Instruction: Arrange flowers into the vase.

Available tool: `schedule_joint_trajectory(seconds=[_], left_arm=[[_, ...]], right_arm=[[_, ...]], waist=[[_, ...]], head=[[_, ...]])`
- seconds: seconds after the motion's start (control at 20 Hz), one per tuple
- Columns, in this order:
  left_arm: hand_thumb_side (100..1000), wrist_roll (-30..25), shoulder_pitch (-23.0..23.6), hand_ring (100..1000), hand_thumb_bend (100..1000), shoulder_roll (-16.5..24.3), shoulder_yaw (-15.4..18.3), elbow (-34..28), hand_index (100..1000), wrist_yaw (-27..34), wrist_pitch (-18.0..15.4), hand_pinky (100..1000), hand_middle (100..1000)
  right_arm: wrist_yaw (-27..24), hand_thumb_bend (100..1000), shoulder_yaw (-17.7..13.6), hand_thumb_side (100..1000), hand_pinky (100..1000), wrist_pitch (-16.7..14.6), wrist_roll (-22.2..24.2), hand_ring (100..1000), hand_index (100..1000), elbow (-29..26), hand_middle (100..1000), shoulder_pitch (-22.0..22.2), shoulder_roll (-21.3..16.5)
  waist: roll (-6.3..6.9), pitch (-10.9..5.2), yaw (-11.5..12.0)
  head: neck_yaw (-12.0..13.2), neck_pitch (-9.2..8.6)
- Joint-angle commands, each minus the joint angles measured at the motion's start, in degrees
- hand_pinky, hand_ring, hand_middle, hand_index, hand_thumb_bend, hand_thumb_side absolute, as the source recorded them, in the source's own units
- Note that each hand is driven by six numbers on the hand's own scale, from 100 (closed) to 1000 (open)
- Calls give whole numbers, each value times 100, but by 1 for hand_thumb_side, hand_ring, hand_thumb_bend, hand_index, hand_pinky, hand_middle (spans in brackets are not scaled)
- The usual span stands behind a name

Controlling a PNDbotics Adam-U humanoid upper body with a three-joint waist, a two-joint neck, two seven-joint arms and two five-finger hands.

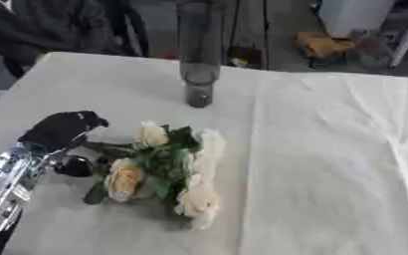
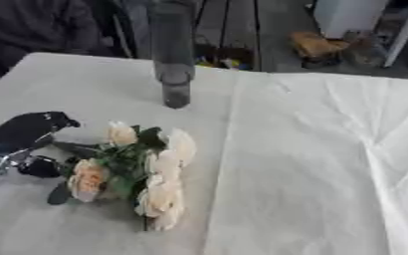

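A bunch of cream roses (image 1: 168,169) with green leaves lies on the white tablecloth, blooms toward the right and front, stems pointing left. My left hand (image 1: 61,130) comes in from the lower left and sits at the stem ends, with fingers above the stems and the thumb (image 1: 72,167) below them. It is open and does not grip the stems. A tall, narrow, dark glass vase (image 1: 199,50) stands upright at the table's far middle, beyond the flowers and apart from them. My right hand shows in neither view.
The table (image 1: 329,164) is covered by a creased white cloth, with a wide bare stretch to the right. A person in dark clothes (image 1: 51,25) sits past the far left edge. Boxes and clutter (image 1: 325,45) lie on the floor behind.
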Motion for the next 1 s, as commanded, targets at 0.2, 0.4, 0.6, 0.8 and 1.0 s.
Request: schedule_joint_trajectory(seconds=[0.2, 0.4, 0.6, 0.8, 1.0], left_arm=[[308, 169, -216, 737, 386, -1, -90, 253, 850, -106, -61, 732, 706], [297, 276, -271, 685, 371, -52, -115, 404, 814, -164, -45, 700, 642], [292, 490, -305, 625, 362, -115, -116, 560, 758, -217, 35, 664, 574], [301, 743, -350, 529, 382, -178, -135, 746, 683, -220, 140, 579, 506], [323, 995, -409, 391, 453, -235, -178, 949, 596, -201, 243, 474, 436]], right_arm=[[-44, 100, -45, 844, 802, -8, 16, 764, 852, -39, 691, -80, -91], [-47, 100, -43, 845, 803, -9, 18, 764, 852, -37, 690, -83, -90], [-52, 100, -44, 845, 803, -10, 17, 764, 852, -35, 690, -86, -86], [-54, 100, -41, 845, 802, -11, 19, 764, 852, -36, 690, -92, -82], [-54, 100, -42, 846, 802, -13, 21, 764, 852, -39, 690, -99, -80]], waist=[[9, -47, -19], [7, -50, -21], [4, -47, -25], [-7, -41, -21], [-20, -32, -17]], head=[[22, -56], [24, -58], [35, -66], [44, -70], [53, -76]])
